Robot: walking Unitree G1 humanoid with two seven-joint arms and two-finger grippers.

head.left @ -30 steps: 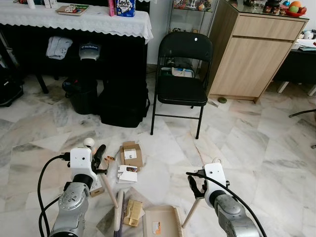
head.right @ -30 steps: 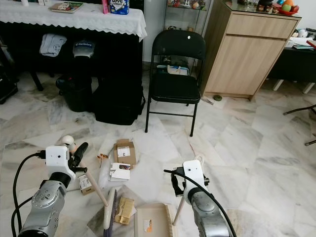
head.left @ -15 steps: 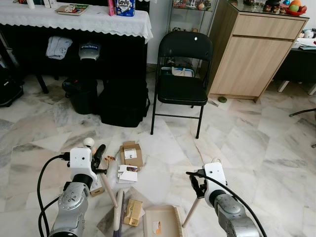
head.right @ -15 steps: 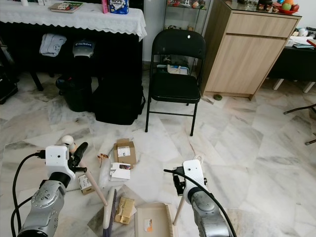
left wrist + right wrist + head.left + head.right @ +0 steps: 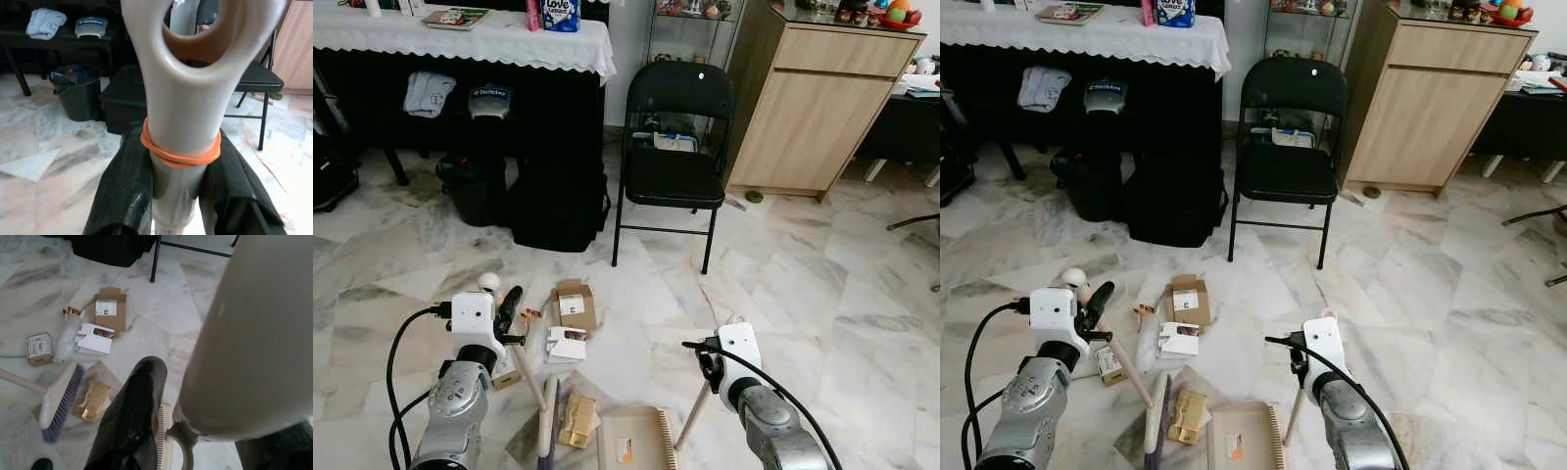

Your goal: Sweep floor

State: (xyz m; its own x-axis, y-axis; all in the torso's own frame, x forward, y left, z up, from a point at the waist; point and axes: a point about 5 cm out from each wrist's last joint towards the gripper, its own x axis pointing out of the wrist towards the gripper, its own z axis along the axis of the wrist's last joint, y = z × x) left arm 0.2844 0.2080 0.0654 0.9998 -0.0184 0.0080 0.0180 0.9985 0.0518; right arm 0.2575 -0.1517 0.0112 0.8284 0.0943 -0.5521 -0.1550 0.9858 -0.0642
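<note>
My left gripper (image 5: 510, 311) is shut on the pale broom handle (image 5: 530, 372), which slants down to the broom head (image 5: 547, 423) with purple bristles. In the left wrist view both fingers (image 5: 122, 196) clamp the broom handle (image 5: 181, 98) just below an orange rubber band. My right gripper (image 5: 708, 359) is shut on the wooden dustpan handle (image 5: 693, 418). The beige dustpan (image 5: 631, 441) lies on the floor between my arms. Litter lies ahead of it: a flattened brown carton (image 5: 574, 304), a white carton (image 5: 566, 345), a gold packet (image 5: 576, 421) by the bristles and a small box (image 5: 39, 348).
A black folding chair (image 5: 675, 147) stands ahead, with a wooden cabinet (image 5: 813, 108) to its right. On the left a table with a white cloth (image 5: 460, 39) shelters a black bin (image 5: 475, 186) and a black bag (image 5: 558, 211). Open marble floor (image 5: 822, 294) spreads to the right.
My right gripper has closed on the dustpan handle. The broom, the dustpan and the litter lie where they were.
</note>
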